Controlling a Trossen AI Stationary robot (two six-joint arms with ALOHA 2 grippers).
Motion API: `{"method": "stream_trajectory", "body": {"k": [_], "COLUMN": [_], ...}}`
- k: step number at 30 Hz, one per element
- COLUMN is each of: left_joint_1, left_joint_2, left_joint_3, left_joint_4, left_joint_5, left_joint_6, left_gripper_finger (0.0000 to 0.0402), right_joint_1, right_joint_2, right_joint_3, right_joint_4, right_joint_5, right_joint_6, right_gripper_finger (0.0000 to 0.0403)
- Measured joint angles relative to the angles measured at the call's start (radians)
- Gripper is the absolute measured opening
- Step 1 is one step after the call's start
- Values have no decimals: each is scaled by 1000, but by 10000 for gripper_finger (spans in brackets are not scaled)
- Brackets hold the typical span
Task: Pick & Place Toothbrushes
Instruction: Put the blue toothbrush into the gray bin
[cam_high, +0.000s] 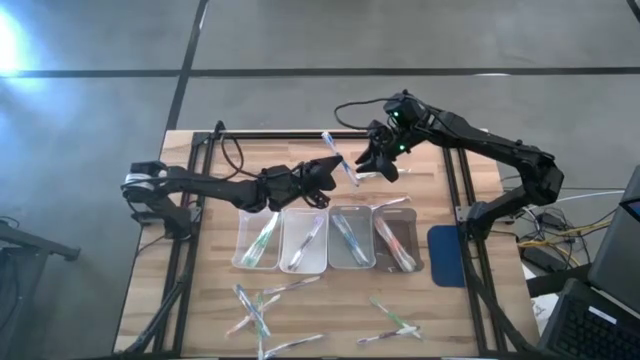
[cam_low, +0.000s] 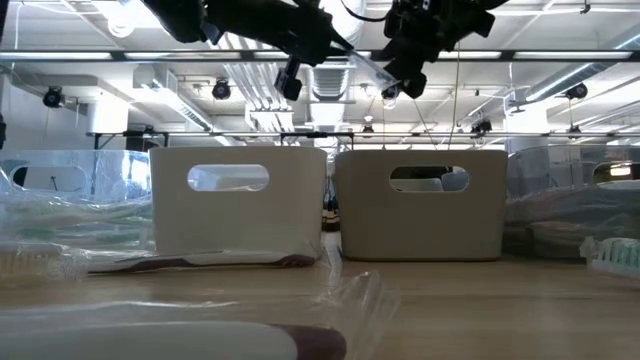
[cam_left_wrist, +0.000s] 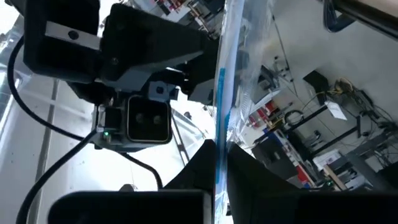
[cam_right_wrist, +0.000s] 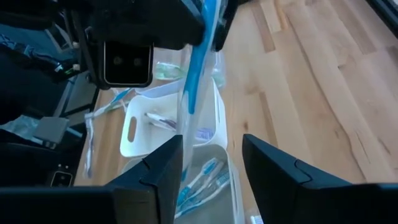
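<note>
A blue toothbrush (cam_high: 341, 160) in clear wrapping hangs above the table's far middle, with my left gripper (cam_high: 328, 170) shut on it. In the right wrist view the toothbrush (cam_right_wrist: 196, 68) slants down from the left gripper. Its wrapped lower end stands just in front of the open fingers of my right gripper (cam_right_wrist: 214, 162), close beside one finger (cam_right_wrist: 163, 171); whether they touch I cannot tell. In the high view my right gripper (cam_high: 384, 163) is just to the right of the brush. Several more toothbrushes (cam_high: 258, 312) lie loose near the front edge, and others lie in the trays (cam_high: 305, 240). My left gripper pinches the toothbrush's wrapped blue handle (cam_left_wrist: 218, 146) between its two fingers (cam_left_wrist: 249, 177), and the fingers lie across it. About half of the brush reaches out beyond the fingers toward the right gripper. It is lifted clear of the table and slants.
A row of several clear trays (cam_high: 350, 238) with toothbrushes stands at the table's middle, below both grippers. In the low view two whitish bins (cam_low: 240, 205) with handle slots block the sight behind. A blue pad (cam_high: 447, 255) lies at the right edge.
</note>
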Motion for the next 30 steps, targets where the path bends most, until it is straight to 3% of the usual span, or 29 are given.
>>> {"method": "stream_trajectory", "body": {"k": [12, 30], "left_joint_1": [1, 2], "left_joint_2": [6, 6], "left_joint_3": [13, 13], "left_joint_4": [13, 57], "left_joint_5": [3, -4], "left_joint_6": [9, 60], "left_gripper_finger": [18, 19], "right_joint_1": [60, 81], "right_joint_2": [0, 76], "right_joint_3": [-2, -5], "right_joint_4": [123, 177], "right_joint_5": [8, 10], "right_joint_6": [23, 19], "right_gripper_finger": [168, 102]}}
